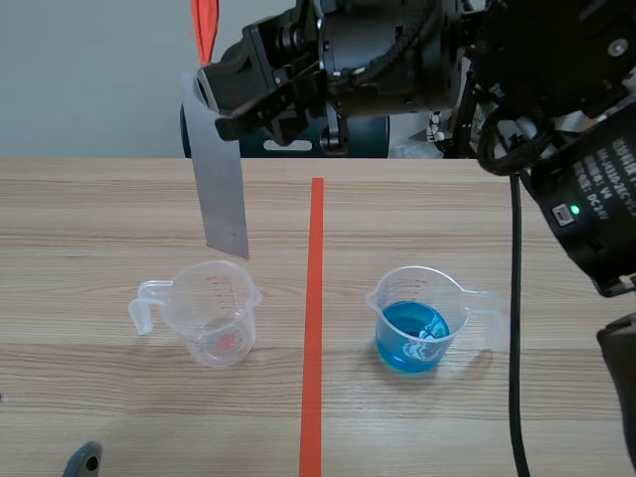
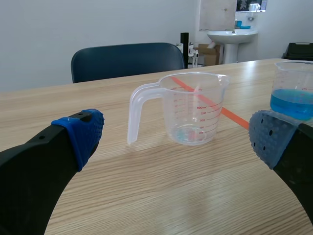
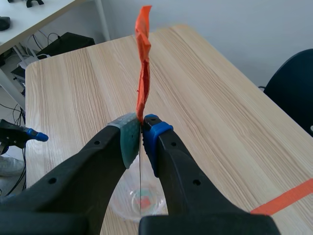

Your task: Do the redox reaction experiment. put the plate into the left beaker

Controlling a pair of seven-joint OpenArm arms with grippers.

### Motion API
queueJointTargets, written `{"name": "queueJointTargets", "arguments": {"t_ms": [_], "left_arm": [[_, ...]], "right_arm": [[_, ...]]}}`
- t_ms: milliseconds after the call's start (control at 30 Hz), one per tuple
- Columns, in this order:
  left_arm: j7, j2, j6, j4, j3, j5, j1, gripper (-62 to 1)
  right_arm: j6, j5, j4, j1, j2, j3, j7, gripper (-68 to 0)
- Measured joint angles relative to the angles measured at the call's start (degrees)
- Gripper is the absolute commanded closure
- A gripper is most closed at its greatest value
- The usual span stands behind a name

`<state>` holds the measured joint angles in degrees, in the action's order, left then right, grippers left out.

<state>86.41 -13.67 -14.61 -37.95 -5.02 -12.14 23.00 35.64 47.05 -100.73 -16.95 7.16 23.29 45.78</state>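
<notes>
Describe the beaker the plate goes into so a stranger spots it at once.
Find the orange-red tape line down the middle of the table. Left of it stands a clear beaker, below the hanging grey plate. Unlike the beaker across the line, it holds no blue liquid.

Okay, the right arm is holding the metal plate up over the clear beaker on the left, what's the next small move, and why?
Probably lower the right gripper straight down. It is shut on the metal plate, which hangs upright with its lower edge just above the left beaker. The right wrist view shows the beaker's mouth roughly beneath the plate.
</notes>
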Motion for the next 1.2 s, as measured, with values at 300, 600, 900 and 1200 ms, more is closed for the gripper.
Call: {"name": "queueJointTargets", "arguments": {"t_ms": [300,600,900,1200], "left_arm": [[0.00,0.00,0.00,0.00,0.00,0.00,0.00,-62.3],[0.00,0.00,0.00,0.00,0.00,0.00,0.00,-62.3],[0.00,0.00,0.00,0.00,0.00,0.00,0.00,-62.3],[0.00,0.00,0.00,0.00,0.00,0.00,0.00,-62.3]], "right_arm": [[1.27,7.98,0.00,0.00,8.02,-0.79,0.00,-0.6],[1.86,18.88,-4.15,0.00,21.11,-2.49,-0.57,-0.6],[1.92,23.89,-4.76,0.00,36.13,-4.09,-6.36,-0.6],[2.27,24.57,-4.76,0.00,42.49,-4.09,-13.16,-0.6]]}}
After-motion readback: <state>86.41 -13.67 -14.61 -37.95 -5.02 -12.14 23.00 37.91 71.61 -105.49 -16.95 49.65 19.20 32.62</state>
